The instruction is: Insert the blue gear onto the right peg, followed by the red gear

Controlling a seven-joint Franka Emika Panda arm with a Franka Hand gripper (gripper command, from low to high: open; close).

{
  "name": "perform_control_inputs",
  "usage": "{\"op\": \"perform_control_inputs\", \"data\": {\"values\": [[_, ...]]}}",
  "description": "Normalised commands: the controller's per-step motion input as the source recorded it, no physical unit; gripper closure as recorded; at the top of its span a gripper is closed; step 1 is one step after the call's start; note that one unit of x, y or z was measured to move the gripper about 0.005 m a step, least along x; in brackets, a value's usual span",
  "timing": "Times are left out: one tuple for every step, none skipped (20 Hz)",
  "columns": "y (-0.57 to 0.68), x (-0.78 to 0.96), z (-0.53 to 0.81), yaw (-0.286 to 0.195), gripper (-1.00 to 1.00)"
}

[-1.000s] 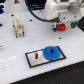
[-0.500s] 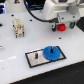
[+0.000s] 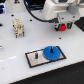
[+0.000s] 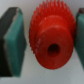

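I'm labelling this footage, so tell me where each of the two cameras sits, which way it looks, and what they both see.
Exterior view: off the arm, raised, looking down across the white table at the plate with the blue gear; the arm and gripper show at the top.
Wrist view: on the wrist, looking along the fingers at the red gear between them.
Shared: the red gear and the gripper.

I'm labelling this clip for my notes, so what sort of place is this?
Probably a robotics lab bench: a bare white table, a grey plate carrying the blue gear, and the gripper with the red gear between teal pads.
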Motion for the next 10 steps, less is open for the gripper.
{"op": "perform_control_inputs", "data": {"values": [[0.0,-0.23,-0.02,0.0,1.0],[0.01,-0.11,0.05,0.0,1.0],[0.01,0.02,0.26,0.0,1.0],[0.0,0.03,0.32,0.0,1.0],[-0.03,0.09,0.4,0.0,1.0],[-0.12,0.19,0.46,0.0,1.0],[-0.18,0.24,0.49,0.0,1.0],[-0.22,0.25,0.51,0.0,1.0],[-0.26,0.27,0.53,0.0,1.0],[-0.29,0.29,0.56,0.0,1.0]]}}
